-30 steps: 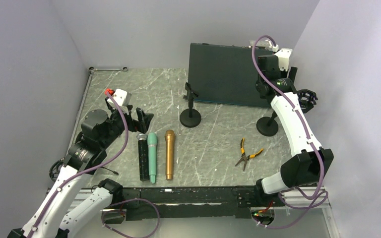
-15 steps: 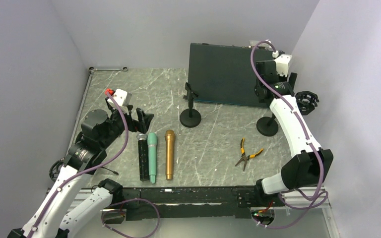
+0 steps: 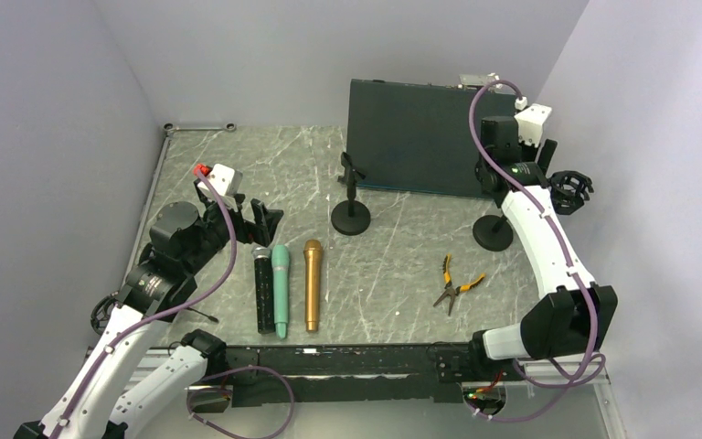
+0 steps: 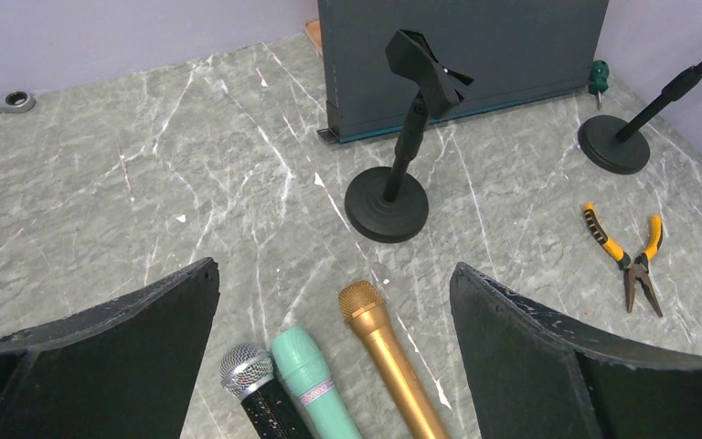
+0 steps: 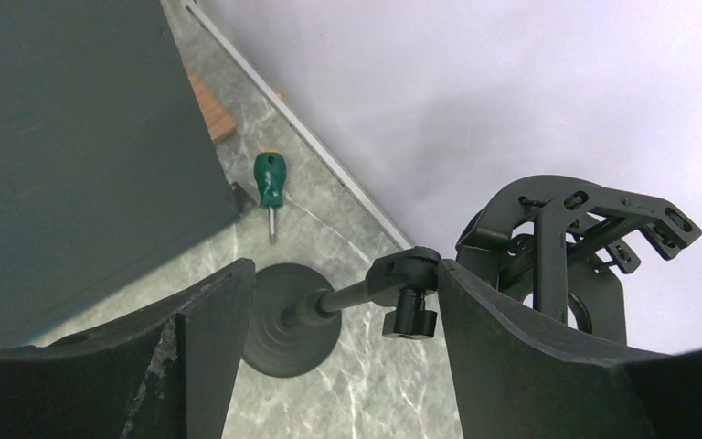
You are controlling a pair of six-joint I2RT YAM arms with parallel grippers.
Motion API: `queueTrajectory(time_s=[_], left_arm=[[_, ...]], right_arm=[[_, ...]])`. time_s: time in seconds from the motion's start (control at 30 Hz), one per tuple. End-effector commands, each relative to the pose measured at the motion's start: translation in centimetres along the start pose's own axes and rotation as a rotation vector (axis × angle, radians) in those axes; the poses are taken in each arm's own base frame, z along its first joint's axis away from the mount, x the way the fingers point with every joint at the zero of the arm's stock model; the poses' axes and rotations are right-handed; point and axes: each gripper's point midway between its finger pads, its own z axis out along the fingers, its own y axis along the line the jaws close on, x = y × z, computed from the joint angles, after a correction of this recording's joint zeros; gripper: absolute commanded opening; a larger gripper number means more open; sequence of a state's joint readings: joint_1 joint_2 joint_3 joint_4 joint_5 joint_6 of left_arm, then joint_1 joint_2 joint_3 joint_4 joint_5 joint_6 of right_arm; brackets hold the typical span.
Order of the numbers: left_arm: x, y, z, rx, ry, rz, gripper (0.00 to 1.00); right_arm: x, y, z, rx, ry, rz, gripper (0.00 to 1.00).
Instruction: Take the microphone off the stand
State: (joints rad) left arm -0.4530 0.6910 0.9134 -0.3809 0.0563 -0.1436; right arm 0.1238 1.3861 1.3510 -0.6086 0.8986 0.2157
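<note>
Three microphones lie side by side near the table's front: black glitter (image 3: 263, 293) (image 4: 247, 375), teal (image 3: 280, 288) (image 4: 315, 384) and gold (image 3: 312, 283) (image 4: 388, 357). The centre stand (image 3: 351, 197) (image 4: 402, 155) carries an empty clip. The right stand (image 3: 493, 232) (image 5: 288, 320) carries a black shock mount (image 3: 569, 187) (image 5: 567, 238) with nothing in it. My left gripper (image 3: 265, 218) (image 4: 335, 273) hovers open just behind the microphone heads. My right gripper (image 3: 541, 155) (image 5: 345, 271) stands open high above the right stand, beside the shock mount, holding nothing.
A dark upright panel (image 3: 416, 137) stands at the back. Yellow-handled pliers (image 3: 454, 283) (image 4: 631, 256) lie front right. A green screwdriver (image 5: 270, 183) lies behind the panel's right end. A wrench (image 3: 199, 128) lies at the far left corner. The right wall is close.
My right gripper has shifted to the right, closer to the shock mount. The left arm and the microphones have not moved.
</note>
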Motion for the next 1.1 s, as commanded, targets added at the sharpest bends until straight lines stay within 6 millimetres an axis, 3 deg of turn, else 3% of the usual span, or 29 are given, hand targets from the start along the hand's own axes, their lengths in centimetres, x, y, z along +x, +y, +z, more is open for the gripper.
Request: queueTrajectory(time_s=[0.0,0.53,0.63,0.8,0.97,1.07], left_arm=[[-1.2,-0.3,-0.1,0.015,-0.039,-0.004,0.99],[-1.2,-0.3,-0.2,0.016,-0.04,-0.003,0.99],[-1.1,-0.3,-0.1,0.014,-0.038,-0.002,0.99],[-1.0,-0.4,0.1,0.02,-0.031,-0.004,0.99],[-0.8,-0.2,0.2,0.01,-0.026,-0.004,0.99],[-0.8,-0.1,0.3,0.008,-0.026,0.0,0.99]], right_arm=[[7.5,2.4,1.1,-0.09,0.21,-0.055,0.73],[14.9,4.9,0.8,-0.177,0.387,-0.025,0.66],[15.4,5.0,1.0,-0.177,0.389,-0.031,0.66],[12.7,5.0,1.3,-0.174,0.333,-0.033,0.67],[7.7,5.3,0.3,-0.24,0.232,0.013,0.68],[4.7,5.5,-1.2,-0.316,0.15,0.033,0.72]])
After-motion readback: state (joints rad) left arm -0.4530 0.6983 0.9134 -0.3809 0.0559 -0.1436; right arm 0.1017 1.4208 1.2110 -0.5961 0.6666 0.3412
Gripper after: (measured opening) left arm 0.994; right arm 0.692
